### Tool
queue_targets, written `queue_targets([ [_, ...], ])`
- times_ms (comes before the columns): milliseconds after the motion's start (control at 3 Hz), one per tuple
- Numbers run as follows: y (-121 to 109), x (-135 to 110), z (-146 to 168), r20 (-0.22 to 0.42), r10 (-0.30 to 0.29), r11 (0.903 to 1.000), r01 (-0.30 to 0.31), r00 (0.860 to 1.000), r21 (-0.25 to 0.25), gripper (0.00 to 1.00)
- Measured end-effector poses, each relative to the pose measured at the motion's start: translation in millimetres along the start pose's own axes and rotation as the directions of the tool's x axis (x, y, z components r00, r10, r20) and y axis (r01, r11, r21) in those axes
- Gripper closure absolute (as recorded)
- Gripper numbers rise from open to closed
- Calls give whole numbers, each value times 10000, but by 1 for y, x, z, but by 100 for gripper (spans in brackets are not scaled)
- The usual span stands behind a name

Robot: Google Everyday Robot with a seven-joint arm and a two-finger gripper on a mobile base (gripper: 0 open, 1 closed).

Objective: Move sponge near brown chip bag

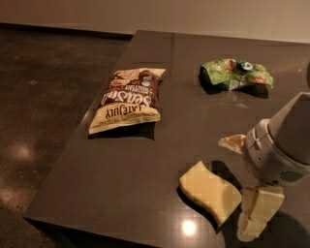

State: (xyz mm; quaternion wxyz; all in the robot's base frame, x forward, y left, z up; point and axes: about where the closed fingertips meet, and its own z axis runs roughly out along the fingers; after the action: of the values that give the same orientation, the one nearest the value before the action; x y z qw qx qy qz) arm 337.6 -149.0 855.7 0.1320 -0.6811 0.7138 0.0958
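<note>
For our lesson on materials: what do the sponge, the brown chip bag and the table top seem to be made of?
The sponge: soft foam, matte pale yellow, with wavy-cut edges. The brown chip bag: probably plastic film, slightly shiny, creased and puffed. The table top: a hard, polished dark surface, maybe stone or laminate; it mirrors a light. The gripper hangs beside the sponge.

Perhaps office or lab: dark countertop (193,111), polished speckled floor (43,97), pale wall (193,14); claw (253,224) at countertop's near-right edge
</note>
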Motion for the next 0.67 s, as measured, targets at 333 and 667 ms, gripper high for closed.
queue_targets([
  [333,7,-5,17,126,-219,9997,220,9997,-75,0],
  [667,10,-7,26,145,-296,9996,297,9995,-39,16],
])
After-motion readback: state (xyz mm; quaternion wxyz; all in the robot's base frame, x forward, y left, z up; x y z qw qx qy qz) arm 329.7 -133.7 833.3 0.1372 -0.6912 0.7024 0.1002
